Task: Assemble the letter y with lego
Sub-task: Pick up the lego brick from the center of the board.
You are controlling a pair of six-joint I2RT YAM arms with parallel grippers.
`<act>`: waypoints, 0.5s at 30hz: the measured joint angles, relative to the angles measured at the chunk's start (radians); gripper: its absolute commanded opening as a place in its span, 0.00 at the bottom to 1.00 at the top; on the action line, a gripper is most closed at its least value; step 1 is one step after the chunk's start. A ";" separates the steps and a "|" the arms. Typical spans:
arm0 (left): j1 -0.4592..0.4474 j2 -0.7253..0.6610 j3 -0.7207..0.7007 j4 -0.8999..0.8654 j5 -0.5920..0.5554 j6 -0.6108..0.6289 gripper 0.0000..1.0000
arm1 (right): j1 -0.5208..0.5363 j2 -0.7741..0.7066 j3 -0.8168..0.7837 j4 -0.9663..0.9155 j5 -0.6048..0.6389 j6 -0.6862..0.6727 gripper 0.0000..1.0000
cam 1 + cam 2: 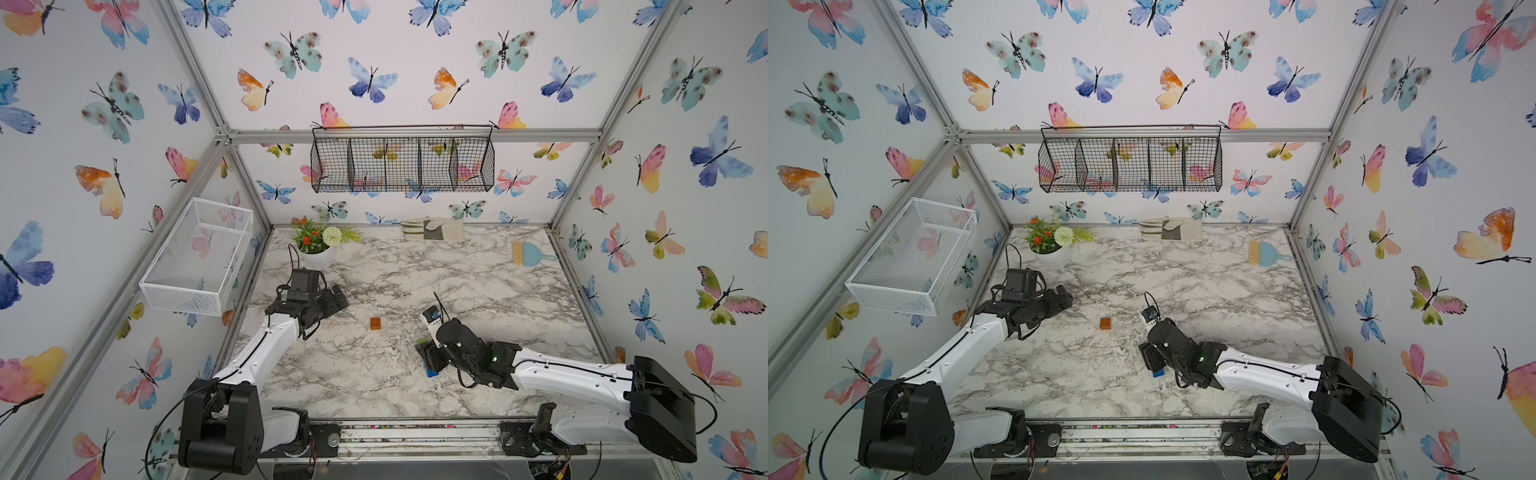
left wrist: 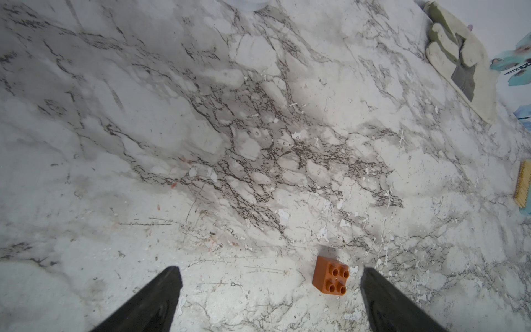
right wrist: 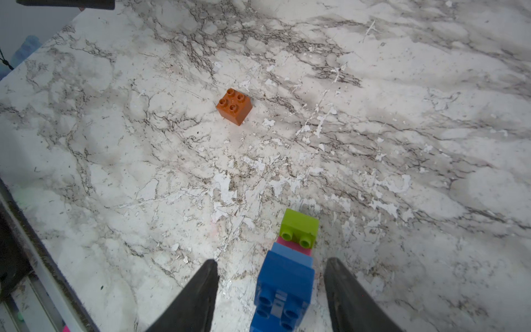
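Note:
An orange lego brick (image 1: 375,323) (image 1: 1105,323) stands alone, studs up, mid-table. In the left wrist view it (image 2: 331,275) lies between the wide-apart fingers of my open left gripper (image 2: 270,270), close to one finger and untouched. In both top views the left gripper (image 1: 340,301) hovers left of the brick. A joined stack lies on the table: lime green brick (image 3: 300,225), pink brick (image 3: 293,247) and blue bricks (image 3: 284,281). My right gripper (image 3: 271,261) straddles its blue end with a gap on each side. From above, the arm hides most of the stack; only blue (image 1: 432,372) and green (image 1: 423,341) bits show.
A flower pot (image 1: 318,245), a glove (image 1: 432,229) and a blue brush (image 1: 530,253) sit along the back of the marble table. A white mesh basket (image 1: 195,257) hangs on the left wall. A black wire basket (image 1: 403,164) hangs on the back wall.

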 measured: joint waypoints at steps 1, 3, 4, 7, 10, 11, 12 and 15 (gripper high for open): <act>0.000 0.000 -0.001 0.001 0.000 0.000 0.98 | 0.000 0.006 0.002 -0.001 0.000 0.006 0.63; 0.000 0.000 -0.004 0.004 0.000 0.000 0.98 | 0.000 0.029 0.004 0.000 0.000 0.018 0.63; 0.000 0.000 -0.005 0.005 0.000 0.000 0.98 | 0.000 0.045 0.005 0.000 -0.001 0.024 0.62; 0.000 0.000 -0.008 0.006 0.000 0.000 0.98 | 0.000 0.087 0.005 0.000 -0.004 0.037 0.62; 0.000 0.000 -0.009 0.009 0.000 -0.001 0.98 | 0.000 0.112 0.005 0.002 -0.007 0.049 0.61; 0.000 0.000 -0.009 0.011 0.000 -0.001 0.99 | 0.000 0.117 0.005 0.002 -0.008 0.053 0.61; 0.000 0.001 -0.009 0.012 0.000 -0.001 0.99 | 0.000 0.119 0.005 0.003 -0.008 0.055 0.61; 0.000 0.003 -0.013 0.019 0.002 -0.003 0.98 | 0.000 0.129 0.005 0.014 -0.007 0.064 0.61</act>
